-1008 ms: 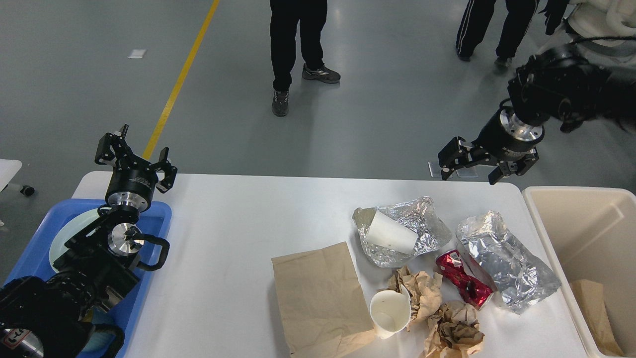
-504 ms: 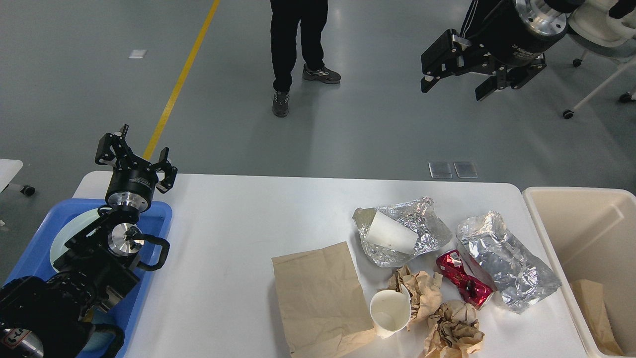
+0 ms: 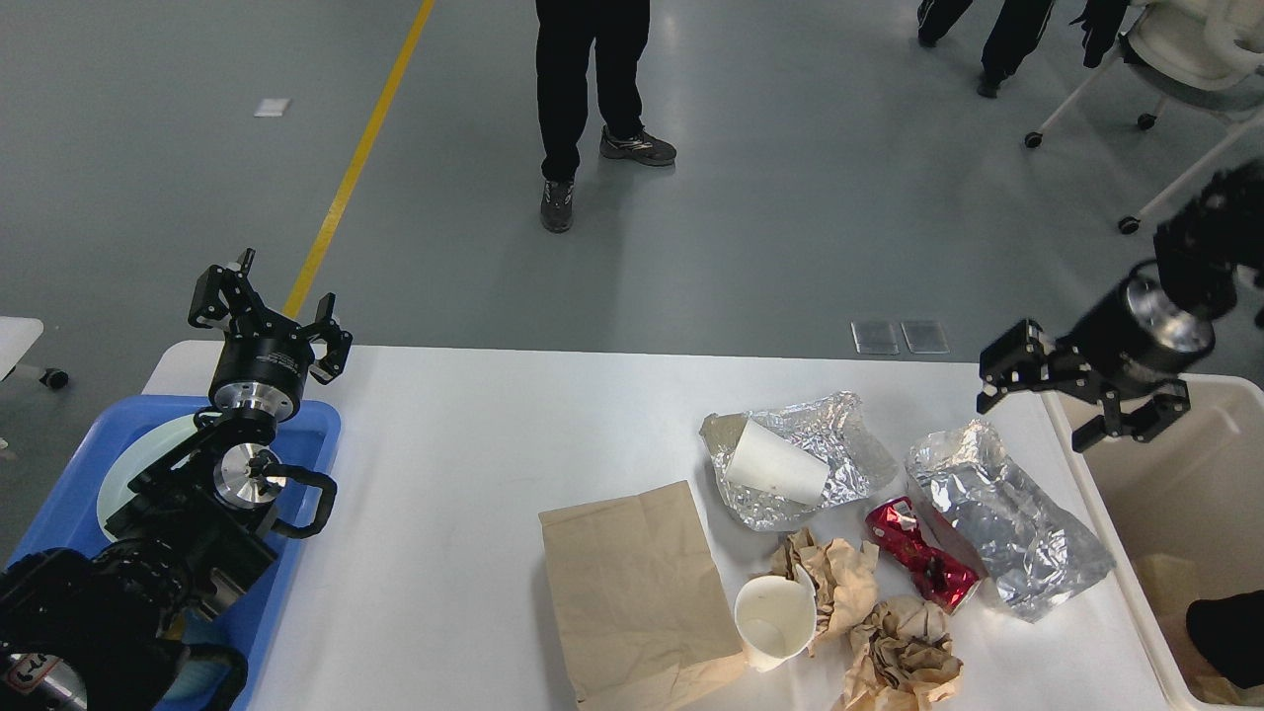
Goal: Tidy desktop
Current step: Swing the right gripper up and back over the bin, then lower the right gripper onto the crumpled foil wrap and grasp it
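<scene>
The white desktop (image 3: 444,464) holds litter on its right half: a flat brown paper bag (image 3: 632,583), an upright white paper cup (image 3: 775,622), a white cup lying on crumpled foil (image 3: 775,464), a second foil sheet (image 3: 1007,513), a red crushed can (image 3: 918,563) and two brown paper wads (image 3: 839,583) (image 3: 904,662). My right gripper (image 3: 1059,403) is open and empty, hovering above the desktop's right edge beside the bin. My left gripper (image 3: 267,316) is open and empty above the desktop's back left corner.
A beige bin (image 3: 1165,474) stands at the right end, with brown paper (image 3: 1165,583) inside. A blue tray (image 3: 59,494) with a pale plate (image 3: 148,454) sits at the left under my left arm. People and a wheeled chair (image 3: 1175,69) stand on the floor beyond.
My right gripper swung high up over the floor, then came down to the right, by the bin's back left corner. The left arm and the litter have not moved.
</scene>
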### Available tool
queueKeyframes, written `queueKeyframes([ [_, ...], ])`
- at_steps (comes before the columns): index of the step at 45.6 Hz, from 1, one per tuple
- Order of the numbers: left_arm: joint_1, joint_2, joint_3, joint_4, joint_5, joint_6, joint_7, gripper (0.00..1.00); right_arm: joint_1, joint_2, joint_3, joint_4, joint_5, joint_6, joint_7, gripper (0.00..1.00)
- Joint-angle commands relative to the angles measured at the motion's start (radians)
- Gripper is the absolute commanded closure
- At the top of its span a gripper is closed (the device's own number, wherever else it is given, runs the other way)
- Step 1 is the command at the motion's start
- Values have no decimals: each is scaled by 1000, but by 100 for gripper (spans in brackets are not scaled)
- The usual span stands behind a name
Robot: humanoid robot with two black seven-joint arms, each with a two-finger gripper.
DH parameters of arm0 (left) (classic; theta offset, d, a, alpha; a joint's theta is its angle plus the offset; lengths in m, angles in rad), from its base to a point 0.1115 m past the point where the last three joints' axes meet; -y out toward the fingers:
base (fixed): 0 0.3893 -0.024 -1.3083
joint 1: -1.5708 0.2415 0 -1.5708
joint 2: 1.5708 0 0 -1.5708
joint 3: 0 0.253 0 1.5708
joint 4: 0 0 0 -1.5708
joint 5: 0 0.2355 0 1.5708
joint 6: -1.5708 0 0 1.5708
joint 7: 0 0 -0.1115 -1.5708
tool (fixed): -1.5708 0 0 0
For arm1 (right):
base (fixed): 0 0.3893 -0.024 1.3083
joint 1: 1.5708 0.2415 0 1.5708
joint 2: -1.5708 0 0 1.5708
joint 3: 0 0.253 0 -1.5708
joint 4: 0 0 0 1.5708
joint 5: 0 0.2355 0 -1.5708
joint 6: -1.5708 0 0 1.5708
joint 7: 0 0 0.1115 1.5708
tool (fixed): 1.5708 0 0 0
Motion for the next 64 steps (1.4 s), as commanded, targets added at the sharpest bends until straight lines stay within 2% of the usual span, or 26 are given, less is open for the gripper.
queueKeyframes([
  [1, -1, 0, 0, 0, 0, 0, 0, 4, -142, -30, 11, -9, 9, -48, 0, 0],
  [14, -1, 0, 0, -2, 0, 0, 0, 4, -354, -109, 73, -67, 20, -217, 0, 0],
  [28, -1, 0, 0, 0, 0, 0, 0, 4, -524, -109, 148, -170, 121, -235, 0, 0],
  [40, 1, 0, 0, 0, 0, 0, 0, 4, -654, -93, 255, -226, 141, -347, 0, 0],
  [50, -1, 0, 0, 0, 0, 0, 0, 4, -661, -93, 294, -226, 141, -407, 0, 1],
  [52, -1, 0, 0, 0, 0, 0, 0, 4, -661, -93, 300, -226, 141, -418, 0, 8],
  [53, -1, 0, 0, 0, 0, 0, 0, 4, -662, -93, 300, -224, 141, -423, 0, 14],
  [54, -1, 0, 0, 0, 0, 0, 0, 4, -664, -93, 300, -223, 141, -423, -1, 41],
  [57, 1, 0, 0, 0, 0, 0, 0, 4, -665, -93, 295, -218, 141, -423, -4, 72],
  [62, -1, 0, 0, 0, -1, 0, 0, 4, -664, -93, 301, -216, 141, -423, -6, 97],
  [64, -1, 0, 0, 0, 0, 0, 0, 4, -664, -93, 301, -216, 142, -423, -6, 100],
])
